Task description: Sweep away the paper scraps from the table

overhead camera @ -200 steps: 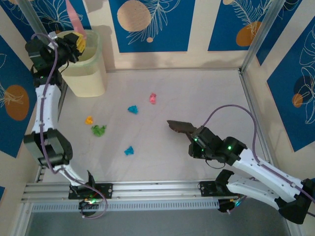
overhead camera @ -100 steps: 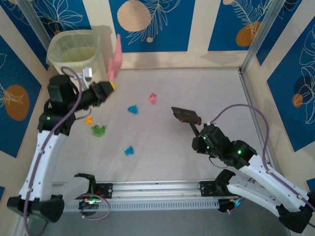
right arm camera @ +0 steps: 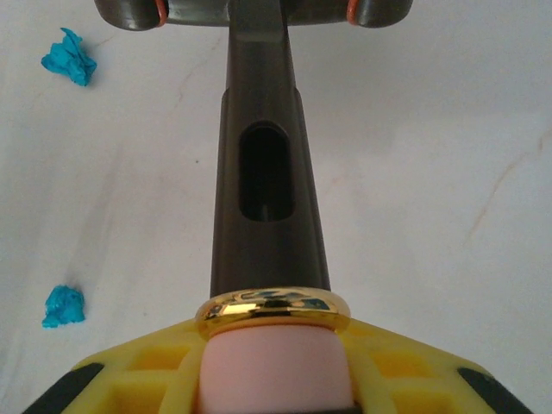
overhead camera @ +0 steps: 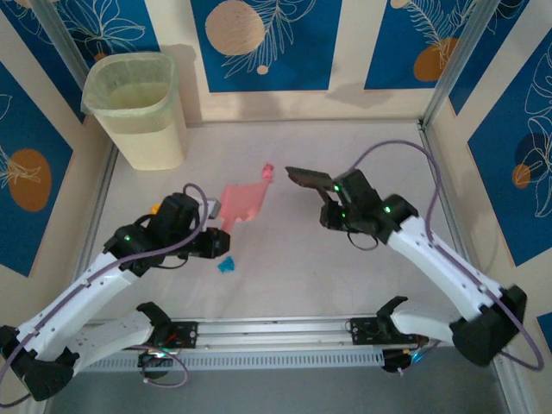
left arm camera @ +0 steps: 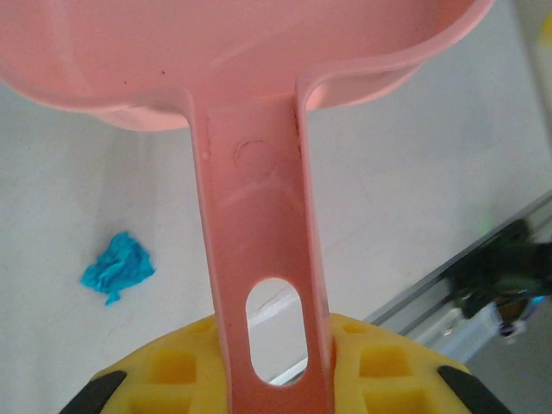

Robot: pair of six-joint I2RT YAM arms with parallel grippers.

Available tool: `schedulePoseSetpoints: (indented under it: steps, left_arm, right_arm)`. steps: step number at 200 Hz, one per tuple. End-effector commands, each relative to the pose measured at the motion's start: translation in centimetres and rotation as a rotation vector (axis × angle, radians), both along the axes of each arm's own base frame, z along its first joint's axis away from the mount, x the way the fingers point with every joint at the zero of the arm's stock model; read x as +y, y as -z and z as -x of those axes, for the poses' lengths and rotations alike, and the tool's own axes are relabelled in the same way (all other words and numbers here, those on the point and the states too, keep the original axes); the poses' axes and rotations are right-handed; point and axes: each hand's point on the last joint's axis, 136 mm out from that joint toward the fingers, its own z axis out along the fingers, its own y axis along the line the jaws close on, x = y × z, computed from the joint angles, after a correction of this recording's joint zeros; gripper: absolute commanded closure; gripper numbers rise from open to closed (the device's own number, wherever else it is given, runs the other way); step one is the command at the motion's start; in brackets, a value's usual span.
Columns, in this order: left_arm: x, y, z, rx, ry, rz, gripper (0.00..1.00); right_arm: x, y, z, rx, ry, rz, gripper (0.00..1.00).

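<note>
**On the desk (overhead camera: pixel 371 147), dustpan (overhead camera: pixel 244 200) and brush (overhead camera: pixel 308 178) flank the paper scraps (overhead camera: pixel 226 264)**

At the desk's far left corner stands a pale yellow lined bin (overhead camera: pixel 142 129), upright with its mouth open. What lies inside cannot be made out from above. Near mid-desk, the left hand (overhead camera: pixel 214 231) is clamped tight on the pink dustpan's flat handle, and the pan is low over the surface. Opposite it, the right hand (overhead camera: pixel 332 200) is closed round the dark brush's handle, with the brush head pointing toward the pan. A pink wad (overhead camera: pixel 268 172) lies between the two tools, just beside the pan's far corner. A cyan wad (overhead camera: pixel 226 264) sits near the left hand on the near side, and an orange wad (overhead camera: pixel 155 207) peeks out beside the left arm. The right wrist view shows two cyan wads (right arm camera: pixel 69 57) to the left of the brush handle. The crumpled scraps look featherlight and soft, likely to roll or skip under a quick stroke. They are probably best taken by the bristles in low, slow sweeps toward the pan's lip, not pinched.
</note>
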Motion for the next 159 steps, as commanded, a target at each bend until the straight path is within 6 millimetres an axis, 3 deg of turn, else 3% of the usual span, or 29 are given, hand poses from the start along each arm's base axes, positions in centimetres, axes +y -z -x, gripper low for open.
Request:
schedulePoseSetpoints:
  steps: [1,36,97,129,159]
  left_arm:
    - [1.9,1.9,-0.1,-0.068,-0.021,-0.14,1.0]
    - [2.6,5.0,0.3,-0.058,-0.025,-0.193,1.0]
    - [2.5,6.3,0.1,-0.071,-0.02,-0.238,1.0]
    - [2.5,6.3,0.1,-0.071,-0.018,-0.244,1.0]
    - [3.0,5.7,0.0,-0.097,-0.039,-0.238,1.0]
  right_arm:
    - [1.0,-0.7,-1.9,0.001,-0.063,0.065,1.0]
    - [3.4,-0.6,-6.6,0.007,-0.069,0.13,1.0]
    - [7.4,0.8,-14.1,-0.003,-0.115,0.27,1.0]
    - [8.6,2.5,-16.2,0.027,-0.131,0.284,1.0]
    - [9.4,3.6,-16.1,0.062,-0.148,0.302,1.0]
